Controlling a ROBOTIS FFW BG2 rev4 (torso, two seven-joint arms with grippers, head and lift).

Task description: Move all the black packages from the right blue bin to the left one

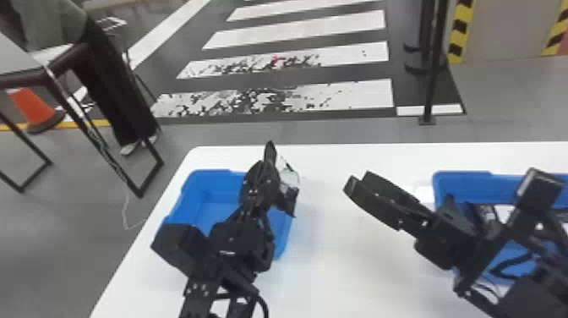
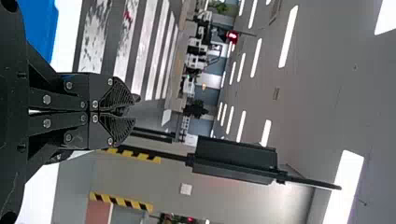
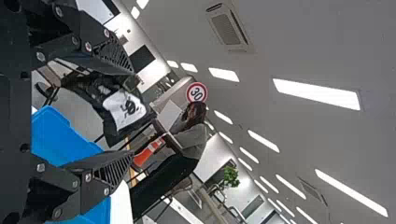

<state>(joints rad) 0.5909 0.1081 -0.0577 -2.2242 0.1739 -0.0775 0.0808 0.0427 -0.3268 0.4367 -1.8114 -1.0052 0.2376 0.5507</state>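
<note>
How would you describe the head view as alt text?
A robot's black left gripper is over the right side of the left blue bin; its right gripper is between the bins, the right arm partly hiding the right blue bin. Both stand on a white table, a crosswalk beyond.

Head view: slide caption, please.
Black left arm over one blue plastic bin, black right arm over a second bin, white table beneath.

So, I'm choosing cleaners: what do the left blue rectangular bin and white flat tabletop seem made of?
The left blue bin looks like satin moulded plastic: even colour, rounded corners. The white tabletop seems smooth, perhaps laminate or plastic: plain, grainless surface.
</note>
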